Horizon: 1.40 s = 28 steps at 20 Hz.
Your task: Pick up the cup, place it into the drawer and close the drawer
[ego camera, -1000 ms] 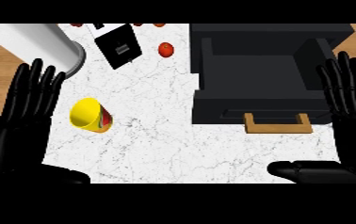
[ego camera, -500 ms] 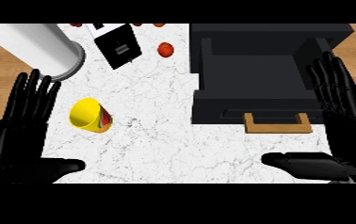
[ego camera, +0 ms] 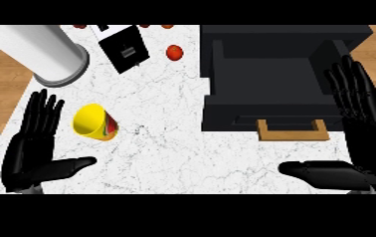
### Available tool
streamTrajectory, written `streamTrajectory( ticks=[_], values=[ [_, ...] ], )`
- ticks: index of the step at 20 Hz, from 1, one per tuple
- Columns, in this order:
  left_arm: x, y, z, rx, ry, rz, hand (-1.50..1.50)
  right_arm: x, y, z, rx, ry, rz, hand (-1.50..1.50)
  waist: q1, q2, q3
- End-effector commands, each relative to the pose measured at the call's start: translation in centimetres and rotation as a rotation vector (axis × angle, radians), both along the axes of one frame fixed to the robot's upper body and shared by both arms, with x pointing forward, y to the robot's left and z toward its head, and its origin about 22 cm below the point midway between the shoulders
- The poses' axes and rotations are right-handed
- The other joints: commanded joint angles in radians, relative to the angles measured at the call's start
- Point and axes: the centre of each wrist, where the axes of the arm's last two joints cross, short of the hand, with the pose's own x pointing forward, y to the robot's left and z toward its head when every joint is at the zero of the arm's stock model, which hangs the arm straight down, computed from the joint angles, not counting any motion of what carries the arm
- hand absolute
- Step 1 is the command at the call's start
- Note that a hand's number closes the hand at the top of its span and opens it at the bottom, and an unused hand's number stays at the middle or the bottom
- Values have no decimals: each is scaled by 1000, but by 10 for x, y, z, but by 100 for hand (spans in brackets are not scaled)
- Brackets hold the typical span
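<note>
A yellow cup (ego camera: 94, 122) with a red and green pattern stands upright on the white marble counter (ego camera: 169, 151), at the left. My left hand (ego camera: 33, 141) stands open just left of the cup, fingers straight up, thumb reaching right below it, not touching it. The black drawer unit (ego camera: 275, 76) sits at the right, its drawer open, with a wooden handle (ego camera: 292, 131) at the front. My right hand (ego camera: 352, 131) is open at the right edge, fingers over the drawer's right side, thumb pointing left below the handle.
A white cylinder (ego camera: 44, 52) stands at the back left. A black box (ego camera: 125, 49) lies tilted behind the cup, and a small red ball (ego camera: 175, 52) sits beside it. More small red things line the back edge. Wooden floor shows at the far left.
The left hand has slid lower in the view, and both hands slightly inward. The cup and the drawer have not moved.
</note>
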Motion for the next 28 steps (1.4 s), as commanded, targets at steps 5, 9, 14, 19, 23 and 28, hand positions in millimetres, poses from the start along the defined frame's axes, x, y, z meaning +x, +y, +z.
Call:
streamTrajectory(
  ticks=[5,9,14,19,23,28],
  values=[
    [-8,35,-49,51,90,74,-150,-6,11,-24,-14,-1,-2,-150,1,0,0],
    [3,45,-78,76,124,89,-150,3,3,0,-4,6,-8,-150,-1,0,0],
    [-3,53,-110,37,126,109,-150,4,-11,9,-7,-4,12,-150,-2,0,0],
    [0,59,-138,28,113,123,-150,8,2,12,-10,5,24,-150,-6,2,-1],
    [8,68,-141,26,102,115,-150,10,-13,-7,11,-18,18,-150,-6,2,-1],
    [12,59,-153,13,67,133,-150,20,-25,-19,4,-2,33,-150,-13,6,-2]
  ],
)
